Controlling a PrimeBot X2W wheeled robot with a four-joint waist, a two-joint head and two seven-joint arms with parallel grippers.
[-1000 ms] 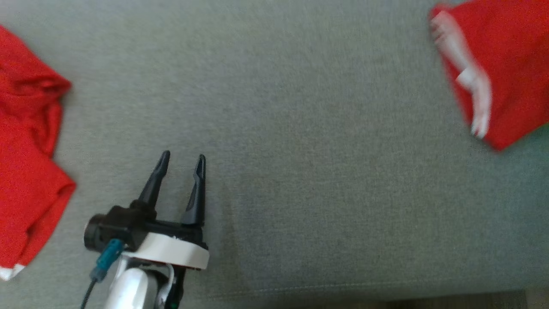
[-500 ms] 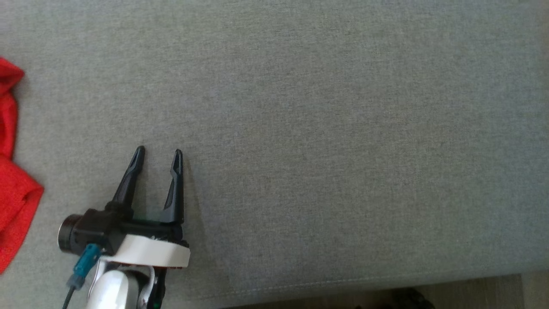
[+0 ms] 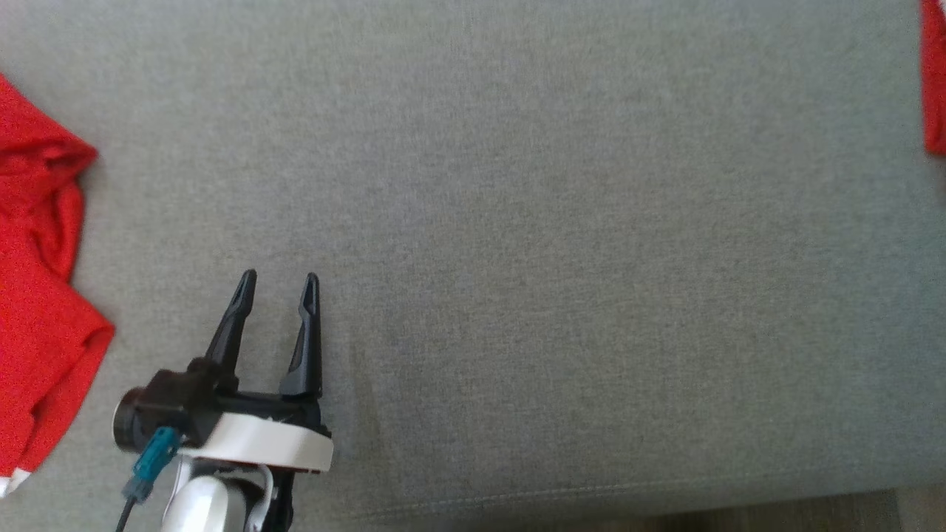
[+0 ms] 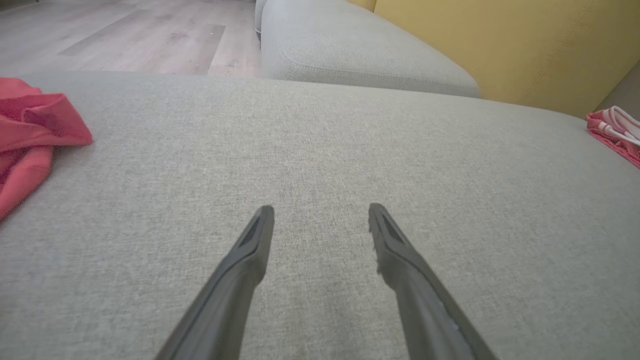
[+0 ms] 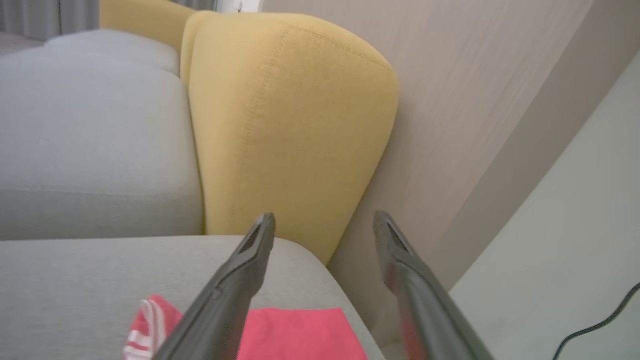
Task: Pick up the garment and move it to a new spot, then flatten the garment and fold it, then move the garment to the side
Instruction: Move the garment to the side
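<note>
The folded garment (image 5: 295,335) has shifted further right and lies beneath the spread right gripper (image 5: 325,217); left gripper (image 3: 279,279) spread too. Moving-aside seems done; next, lift clear.

Everything sits on a grey woven sofa cushion (image 3: 562,244), with a stitched seam running along its 6 o'clock edge in the head view. A crumpled red garment (image 3: 37,295) lies bunched up at 9 o'clock. A flat red piece with white stripes (image 3: 936,81) lies way over at 2 o'clock, right by the cushion's edge and well apart from the first.
</note>
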